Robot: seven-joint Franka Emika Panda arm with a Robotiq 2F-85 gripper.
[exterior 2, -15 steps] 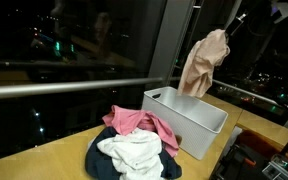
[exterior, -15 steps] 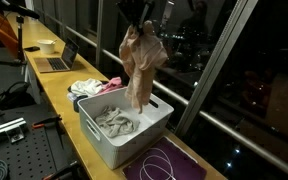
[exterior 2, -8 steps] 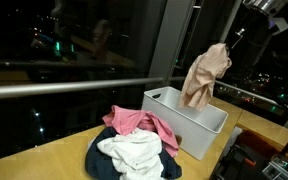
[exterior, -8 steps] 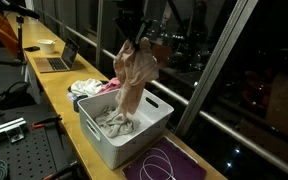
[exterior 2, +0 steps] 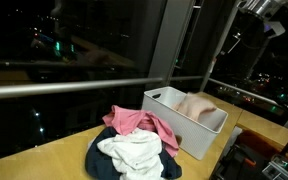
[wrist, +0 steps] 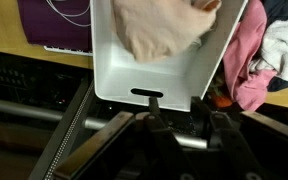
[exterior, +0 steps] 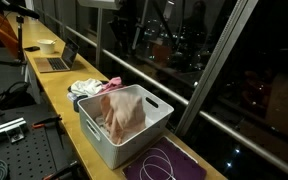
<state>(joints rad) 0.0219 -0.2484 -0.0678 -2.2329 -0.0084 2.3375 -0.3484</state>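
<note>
The peach cloth (wrist: 159, 28) lies heaped inside the white bin (wrist: 114, 70), at twelve o'clock from the gripper (wrist: 182, 118) and clear of it. Its dark fingers stand apart. A clothes pile (wrist: 274, 50) sits at two o'clock.

I can't make out a single word, number or brand here. The white bin (exterior: 104, 146) shows plain sides. The laptop (exterior: 56, 60) is too small to tell.
</note>
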